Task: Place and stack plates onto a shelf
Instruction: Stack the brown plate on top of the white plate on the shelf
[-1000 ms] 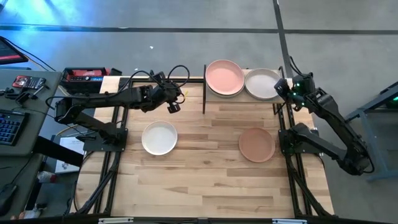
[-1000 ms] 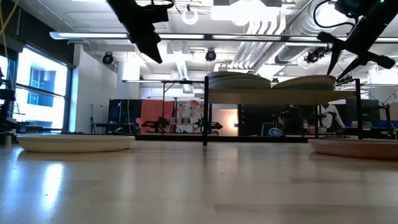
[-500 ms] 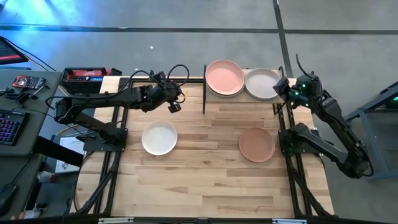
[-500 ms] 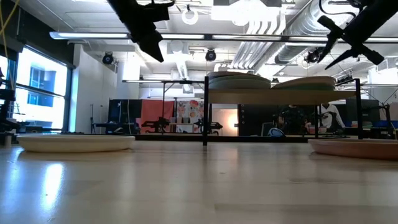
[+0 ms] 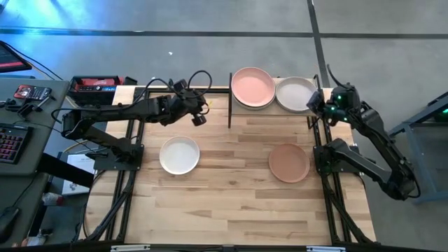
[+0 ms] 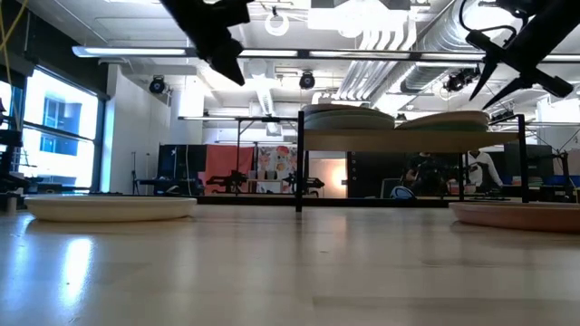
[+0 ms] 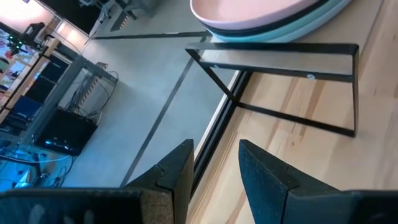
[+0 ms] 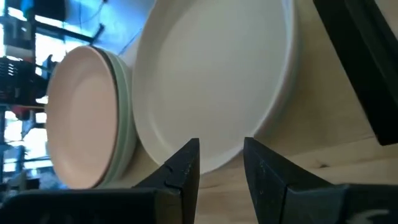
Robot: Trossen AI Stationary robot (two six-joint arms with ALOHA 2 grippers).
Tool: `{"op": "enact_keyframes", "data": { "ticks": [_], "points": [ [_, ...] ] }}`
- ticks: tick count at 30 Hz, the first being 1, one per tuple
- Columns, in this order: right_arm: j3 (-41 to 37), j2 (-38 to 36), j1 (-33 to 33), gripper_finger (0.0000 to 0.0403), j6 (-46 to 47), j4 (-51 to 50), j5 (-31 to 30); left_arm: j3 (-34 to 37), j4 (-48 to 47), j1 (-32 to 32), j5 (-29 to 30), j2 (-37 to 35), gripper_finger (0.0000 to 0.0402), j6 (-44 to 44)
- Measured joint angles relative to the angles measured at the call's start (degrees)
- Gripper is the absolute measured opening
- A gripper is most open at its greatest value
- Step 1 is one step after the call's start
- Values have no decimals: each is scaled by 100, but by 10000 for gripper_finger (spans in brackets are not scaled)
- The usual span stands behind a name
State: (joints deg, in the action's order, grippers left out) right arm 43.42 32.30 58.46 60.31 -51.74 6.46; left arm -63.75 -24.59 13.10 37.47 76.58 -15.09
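Note:
The shelf stands at the table's far edge. It carries a stack topped by a salmon pink plate and, beside it, a white plate. Another white plate and a salmon plate lie flat on the tabletop. My left gripper hovers open to the left of the shelf, above the table. My right gripper hangs open at the shelf's right end, facing the white plate. In the low view the right gripper sits above shelf height.
A red and black case sits at the table's far left corner. A desk with a keyboard stands beyond the left edge. The black arm mounts flank the table. Bare slatted wood runs along the near half.
My right gripper has risen a little beside the shelf's right end and tipped slightly, staying open. My left gripper has drifted a touch toward the table's right, toward the shelf. The plates have not moved.

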Motion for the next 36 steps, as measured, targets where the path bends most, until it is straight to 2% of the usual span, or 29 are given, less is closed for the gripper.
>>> {"op": "enact_keyframes", "data": {
  "ticks": [11,28,36],
  "points": [
    [0,172,0,103,-139,-153,-298,0,273,0,0,-2,117,-1],
    [0,452,0,103,-126,-491,-136,0,270,0,-2,-2,117,160],
    [0,446,0,103,-185,-232,-142,0,270,0,-2,-2,117,253]
  ]
}}
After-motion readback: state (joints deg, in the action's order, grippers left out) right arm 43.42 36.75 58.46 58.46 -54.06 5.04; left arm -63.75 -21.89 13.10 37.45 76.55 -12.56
